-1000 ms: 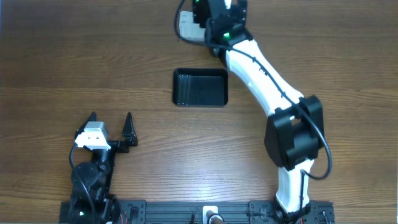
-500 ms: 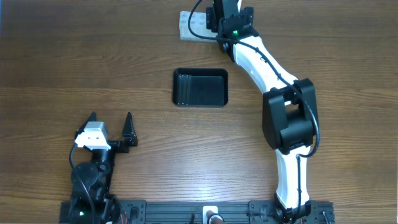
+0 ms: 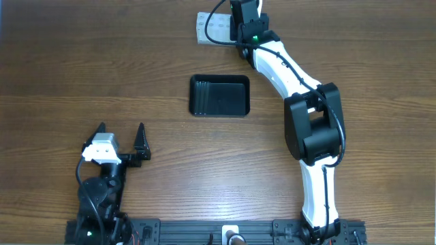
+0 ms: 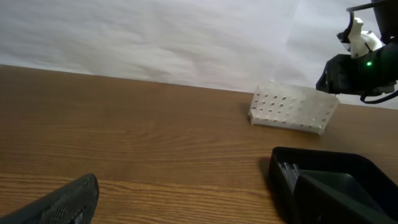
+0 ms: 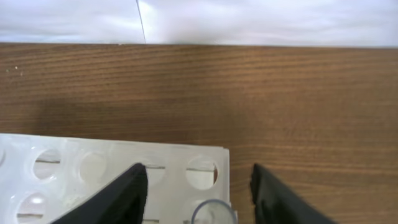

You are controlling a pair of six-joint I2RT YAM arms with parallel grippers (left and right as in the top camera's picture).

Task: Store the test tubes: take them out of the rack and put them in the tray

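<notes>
Perforated white test tube rack (image 4: 291, 109) sits far out on the wooden tabletop (image 4: 137, 137). Black tray (image 4: 367, 169) is nearer, apart from the rack. Right arm wrist (image 4: 364, 62), green light on, hangs at the rack's end. Left gripper (image 4: 196, 186) jaws are spread wide, one in front of the tray.

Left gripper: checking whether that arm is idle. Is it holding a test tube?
No, the left gripper has its jaws spread wide over the brown wooden table, nothing between them.

No writing, label, number or sign was legible anywhere: none on the white rack (image 3: 212, 28), none on the black tray (image 3: 219, 96), none on the wooden table (image 3: 82, 61).
</notes>
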